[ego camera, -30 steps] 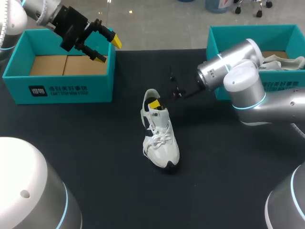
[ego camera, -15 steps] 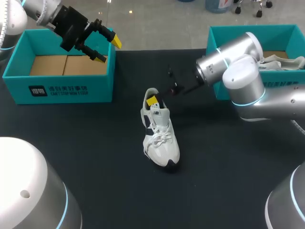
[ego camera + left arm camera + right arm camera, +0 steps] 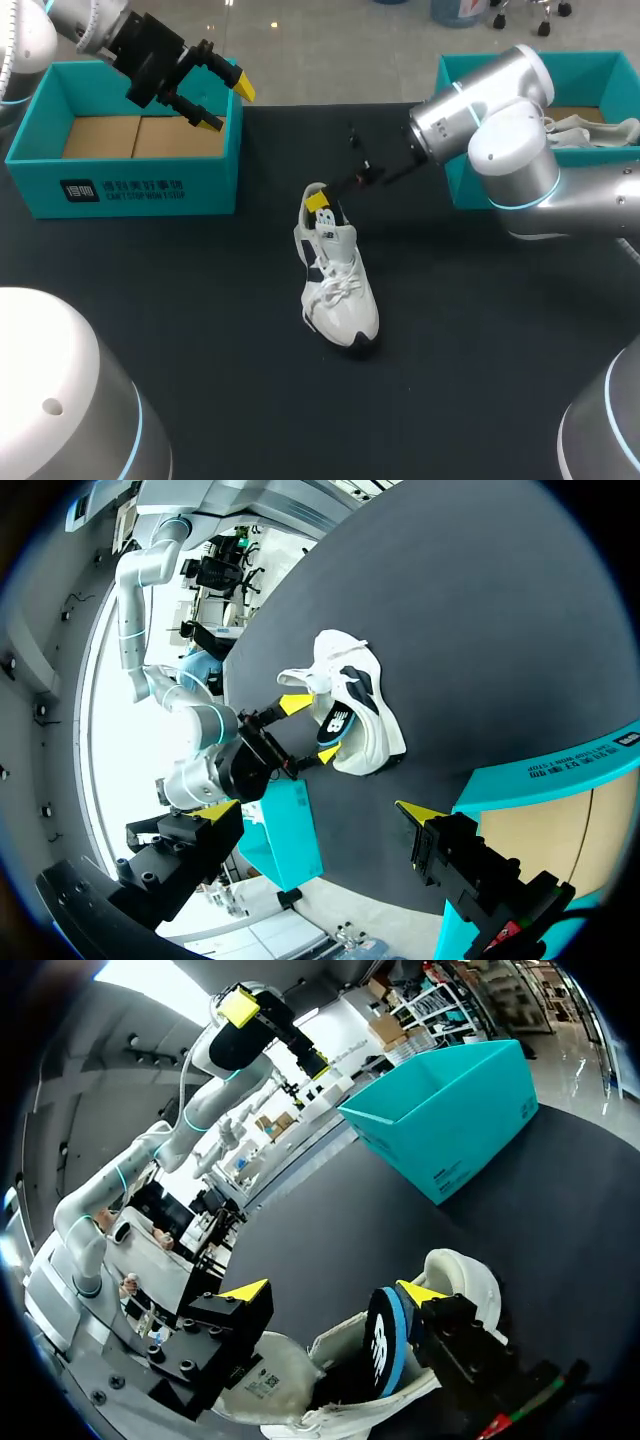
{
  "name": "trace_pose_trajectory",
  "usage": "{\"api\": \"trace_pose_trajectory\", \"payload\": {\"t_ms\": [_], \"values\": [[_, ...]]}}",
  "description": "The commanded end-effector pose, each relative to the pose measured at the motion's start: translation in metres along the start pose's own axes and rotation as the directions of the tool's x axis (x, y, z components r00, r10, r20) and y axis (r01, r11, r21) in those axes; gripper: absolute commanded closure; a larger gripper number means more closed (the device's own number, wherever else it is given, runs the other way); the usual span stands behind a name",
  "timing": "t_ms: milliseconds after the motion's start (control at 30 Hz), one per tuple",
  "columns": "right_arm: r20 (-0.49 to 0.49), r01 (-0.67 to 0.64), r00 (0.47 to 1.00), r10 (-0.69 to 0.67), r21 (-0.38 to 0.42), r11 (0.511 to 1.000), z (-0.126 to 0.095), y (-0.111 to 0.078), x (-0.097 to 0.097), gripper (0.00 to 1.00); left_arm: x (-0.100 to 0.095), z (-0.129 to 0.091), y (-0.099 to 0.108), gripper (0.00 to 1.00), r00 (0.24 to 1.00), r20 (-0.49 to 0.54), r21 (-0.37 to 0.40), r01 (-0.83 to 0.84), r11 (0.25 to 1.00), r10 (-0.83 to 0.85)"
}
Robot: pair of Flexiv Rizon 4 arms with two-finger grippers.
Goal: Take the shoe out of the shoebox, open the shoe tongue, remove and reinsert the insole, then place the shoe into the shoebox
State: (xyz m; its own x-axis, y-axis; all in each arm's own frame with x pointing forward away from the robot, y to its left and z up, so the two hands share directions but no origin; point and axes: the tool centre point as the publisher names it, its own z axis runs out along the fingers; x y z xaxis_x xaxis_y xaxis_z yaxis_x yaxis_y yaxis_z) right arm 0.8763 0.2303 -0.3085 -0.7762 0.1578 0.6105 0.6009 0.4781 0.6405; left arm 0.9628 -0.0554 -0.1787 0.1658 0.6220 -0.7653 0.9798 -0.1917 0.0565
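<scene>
Now right hand [image 3: 332,1292] spread, straddling shoe [image 3: 338,300] heel opening; left hand [image 3: 228,105] spread above shoebox [image 3: 130,185].

Broad black worktop [image 3: 200,300] lying bare either side of the white lace-up sneaker [image 3: 338,290], right claw [image 3: 332,1292] crowding its heel opening, open teal cardboard shoebox [image 3: 150,185] walling the far left beneath the left claw [image 3: 228,105], second teal box [image 3: 445,80] far right.

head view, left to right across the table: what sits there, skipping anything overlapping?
left teal box -> white shoe -> right teal box
</scene>
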Motion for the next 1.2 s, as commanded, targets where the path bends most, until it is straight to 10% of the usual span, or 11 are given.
{"api": "trace_pose_trajectory", "payload": {"t_ms": [33, 133, 1067, 1200], "values": [[0.001, -0.003, 1.000, 0.003, -0.002, 1.000, 0.003, -0.002, -0.004, 0.62, 0.000, 0.000, 0.000, 0.00, 1.000, -0.003, -0.001, -0.001, 1.000, 0.001], [0.004, -0.002, 1.000, 0.002, -0.001, 1.000, 0.004, -0.001, -0.008, 1.00, 0.000, 0.000, 0.000, 0.00, 1.000, -0.003, -0.001, -0.001, 1.000, 0.001], [-0.003, 0.015, 1.000, -0.014, 0.105, 0.994, 0.027, 0.005, -0.021, 1.00, 0.000, 0.000, 0.000, 0.00, 1.000, -0.003, -0.001, -0.001, 1.000, 0.001], [0.008, 0.024, 1.000, -0.025, 0.106, 0.994, 0.024, 0.006, -0.018, 0.72, 0.000, 0.000, 0.000, 0.00, 1.000, -0.003, -0.001, -0.001, 1.000, 0.001]]}}
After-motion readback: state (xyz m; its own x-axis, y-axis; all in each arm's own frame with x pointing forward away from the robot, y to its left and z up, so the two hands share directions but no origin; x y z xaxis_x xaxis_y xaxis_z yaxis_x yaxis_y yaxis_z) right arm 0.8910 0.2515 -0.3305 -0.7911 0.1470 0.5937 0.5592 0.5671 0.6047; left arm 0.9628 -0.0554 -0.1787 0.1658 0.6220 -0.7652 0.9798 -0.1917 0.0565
